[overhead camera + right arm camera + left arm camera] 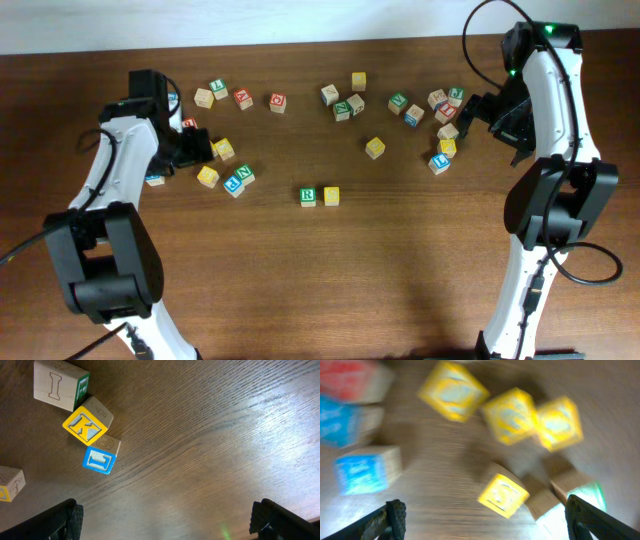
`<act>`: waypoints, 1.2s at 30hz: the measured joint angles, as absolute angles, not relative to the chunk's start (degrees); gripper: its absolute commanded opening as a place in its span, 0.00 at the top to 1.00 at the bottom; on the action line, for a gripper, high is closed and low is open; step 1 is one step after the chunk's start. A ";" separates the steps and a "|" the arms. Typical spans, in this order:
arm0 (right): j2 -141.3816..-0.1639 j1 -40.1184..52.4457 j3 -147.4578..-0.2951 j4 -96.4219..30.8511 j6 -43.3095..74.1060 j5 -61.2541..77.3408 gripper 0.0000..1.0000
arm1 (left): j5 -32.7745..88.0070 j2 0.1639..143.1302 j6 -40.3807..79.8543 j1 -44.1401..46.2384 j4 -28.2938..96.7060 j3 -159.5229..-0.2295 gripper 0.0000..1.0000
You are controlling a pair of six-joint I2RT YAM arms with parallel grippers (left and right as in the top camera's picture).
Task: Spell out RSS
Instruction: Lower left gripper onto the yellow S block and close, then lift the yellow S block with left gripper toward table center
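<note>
Wooden table (420, 260), centre: R cube (308, 196) just beside a yellow cube (332, 196). Left claw (205, 148) and right claw (468, 112) stand apart, empty. I would centre the left one over another yellow cube only after I read S on it.

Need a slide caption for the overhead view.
Green R block and yellow block side by side on the table, other letter blocks scattered farther back.

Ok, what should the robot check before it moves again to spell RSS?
1. R cube placed in the middle: ok.
2. Yellow cube right beside it: ok.
3. That cube's letter is S: cannot tell, too small.
4. Three cubes in the row: not ok, only two.
5. Left gripper open, gripping nothing: ok, though its view is blurred.
6. Right gripper open, gripping nothing: ok.
</note>
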State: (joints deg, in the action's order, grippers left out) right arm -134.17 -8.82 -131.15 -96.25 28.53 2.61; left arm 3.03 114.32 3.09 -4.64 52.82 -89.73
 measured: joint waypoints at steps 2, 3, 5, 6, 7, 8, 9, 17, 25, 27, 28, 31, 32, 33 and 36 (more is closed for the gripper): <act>-134.17 -8.82 -131.15 -96.27 28.53 2.59 0.02 | 7.97 114.32 -5.17 -4.60 51.57 -87.83 0.10; -134.17 -8.82 -131.15 -96.25 28.53 2.59 0.02 | 9.76 114.32 -8.36 -4.58 49.82 -86.43 0.09; -134.17 -8.82 -131.15 -96.27 28.49 2.59 0.02 | 11.46 114.32 -12.32 -4.60 46.68 -84.07 0.07; -134.17 -8.82 -131.15 -96.25 28.53 2.59 0.02 | 12.08 114.32 -14.22 -4.58 45.08 -82.48 0.07; -134.17 -8.82 -131.15 -96.25 28.51 2.61 0.02 | 12.23 114.32 -15.18 -4.58 44.66 -81.71 0.10; -134.17 -8.82 -131.15 -96.27 28.49 2.59 0.02 | 11.57 114.32 -16.53 -4.58 42.94 -79.96 0.11; -134.17 -8.82 -131.15 -96.25 28.49 2.59 0.02 | 10.79 114.32 -17.08 -4.60 42.22 -79.18 0.12; -134.17 -8.82 -131.15 -96.25 28.51 2.59 0.02 | 9.43 113.78 -18.50 -4.58 39.27 -78.19 0.16; -134.17 -8.82 -131.15 -96.25 28.53 2.59 0.02 | 12.14 113.78 -18.68 -4.62 39.35 -77.71 0.13; -134.17 -8.82 -131.15 -96.25 28.53 2.59 0.02 | 12.49 113.78 -18.87 -4.49 39.35 -77.58 0.11; -134.17 -8.82 -131.15 -96.25 28.53 2.59 0.02 | 12.67 113.78 -18.92 -4.47 39.40 -77.56 0.11; -134.17 -8.82 -131.15 -96.25 28.51 2.59 0.02 | 12.73 113.78 -19.14 -4.34 39.42 -77.56 0.07; -134.17 -8.82 -131.15 -96.25 28.53 2.61 0.02 | 12.73 113.71 -19.14 -4.29 39.42 -77.56 0.06; -134.17 -8.82 -131.15 -96.25 28.51 2.59 0.02 | 12.71 113.56 -19.22 -4.29 39.48 -77.54 0.05; -134.17 -8.82 -131.15 -96.27 28.51 2.61 0.02 | 12.64 111.42 -19.35 -4.32 39.38 -77.45 0.05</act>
State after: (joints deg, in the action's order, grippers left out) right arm -134.17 -8.82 -131.15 -96.27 28.51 2.61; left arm 12.64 111.42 -19.35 -4.32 39.38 -77.45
